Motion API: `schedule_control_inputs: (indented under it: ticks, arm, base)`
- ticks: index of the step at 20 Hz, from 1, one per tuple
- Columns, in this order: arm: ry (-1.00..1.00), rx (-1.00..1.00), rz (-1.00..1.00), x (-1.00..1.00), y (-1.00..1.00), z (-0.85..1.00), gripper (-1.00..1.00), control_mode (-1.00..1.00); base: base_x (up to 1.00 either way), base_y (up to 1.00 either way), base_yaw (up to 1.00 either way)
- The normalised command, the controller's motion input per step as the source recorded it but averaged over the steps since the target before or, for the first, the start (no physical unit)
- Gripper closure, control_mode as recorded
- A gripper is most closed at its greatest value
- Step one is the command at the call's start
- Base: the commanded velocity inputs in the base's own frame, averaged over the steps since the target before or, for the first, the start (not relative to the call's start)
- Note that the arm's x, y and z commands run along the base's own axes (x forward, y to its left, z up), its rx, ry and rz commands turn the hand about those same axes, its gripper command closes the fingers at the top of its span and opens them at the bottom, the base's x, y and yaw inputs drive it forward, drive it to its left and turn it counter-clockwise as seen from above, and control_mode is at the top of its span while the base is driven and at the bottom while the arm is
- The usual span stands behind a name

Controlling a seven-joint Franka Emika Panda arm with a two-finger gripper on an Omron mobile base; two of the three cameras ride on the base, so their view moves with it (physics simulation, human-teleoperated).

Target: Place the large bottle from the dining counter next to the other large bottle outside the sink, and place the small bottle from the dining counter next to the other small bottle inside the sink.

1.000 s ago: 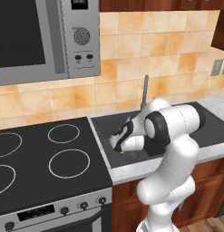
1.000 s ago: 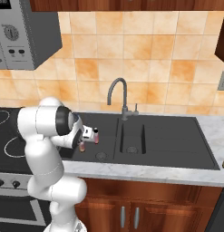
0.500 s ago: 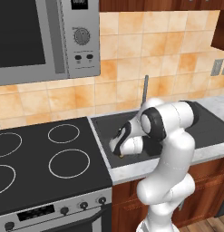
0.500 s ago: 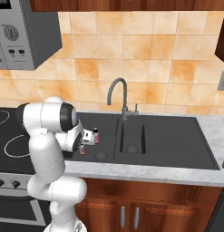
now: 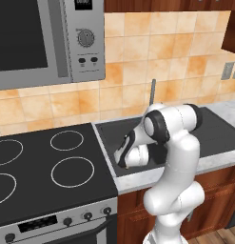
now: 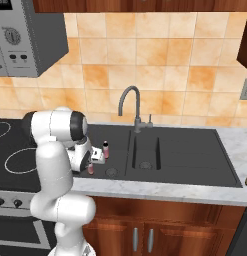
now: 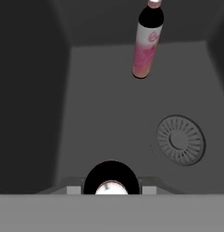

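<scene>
Hand view: tool (image 7: 111,189) grips small bottle (image 7: 111,177) over sink basin (image 7: 99,118)

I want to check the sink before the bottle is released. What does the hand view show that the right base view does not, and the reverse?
Hand view: it looks straight down on the dark top of the held small bottle, and the ribs of the drain are clear.
Right base view: the faucet, the microwave and the stove.
Both: the standing small bottle in the sink basin, and the drain.
</scene>
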Motion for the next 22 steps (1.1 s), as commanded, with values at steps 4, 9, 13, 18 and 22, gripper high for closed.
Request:
schedule_control_inputs:
  ticks: [4, 9, 13, 18, 22]
  arm:
    - [0.00, 0.00, 0.00, 0.00, 0.00, -0.14, 1.00, -1.00]
    - [0.00, 0.00, 0.00, 0.06, 0.00, -0.20, 1.00, -1.00]
    - [0.00, 0.00, 0.00, 0.04, 0.00, -0.21, 1.00, -1.00]
    - [0.00, 0.00, 0.00, 0.05, 0.00, -0.23, 1.00, -1.00]
    - [0.00, 0.00, 0.00, 0.06, 0.00, -0.31, 1.00, -1.00]
  base:
    - [0.00, 0.00, 0.00]
    - [0.00, 0.00, 0.00]
    - [0.00, 0.00, 0.00]
    - [0.00, 0.00, 0.00]
    - [0.00, 0.00, 0.00]
